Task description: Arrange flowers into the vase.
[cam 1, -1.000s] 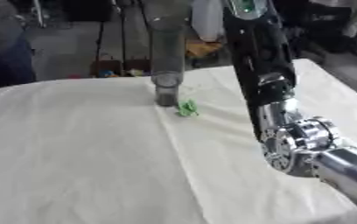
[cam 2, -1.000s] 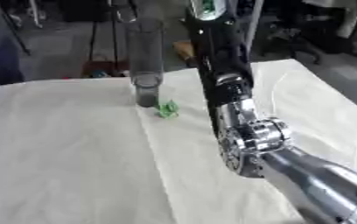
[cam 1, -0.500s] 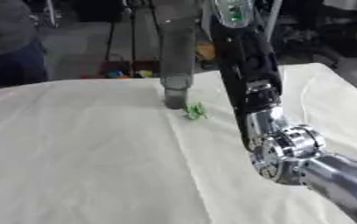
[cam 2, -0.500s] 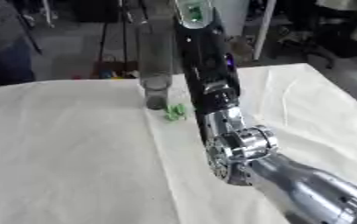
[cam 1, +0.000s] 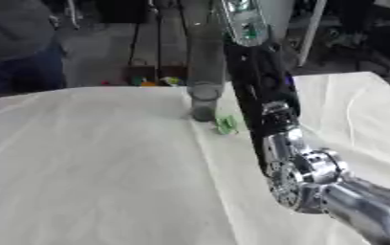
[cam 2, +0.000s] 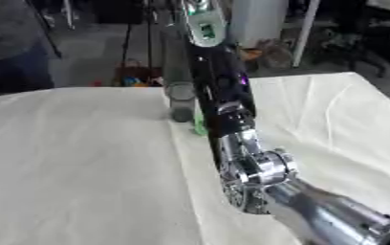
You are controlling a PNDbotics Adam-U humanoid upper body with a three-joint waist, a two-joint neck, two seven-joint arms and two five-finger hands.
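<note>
Near the far edge of the tabletop, which is draped in a cream cloth, the left eye view has a tall clear vase standing upright. Just beside its base, toward the right edge, lies a small green thing on the cloth; can't make out more than the colour. The robot's right arm runs from the lower right corner of the picture up past the vase and out the top, so the right hand itself is cut off and I can't tell if it's clenched or relaxed. No sign of the left hand anywhere.

Over in the right eye view it's much the same, except the arm now covers most of the green bit, only a sliver peeking out next to the vase. There's a greenish panel high on the arm, but any writing on it is too blurred to read.
</note>
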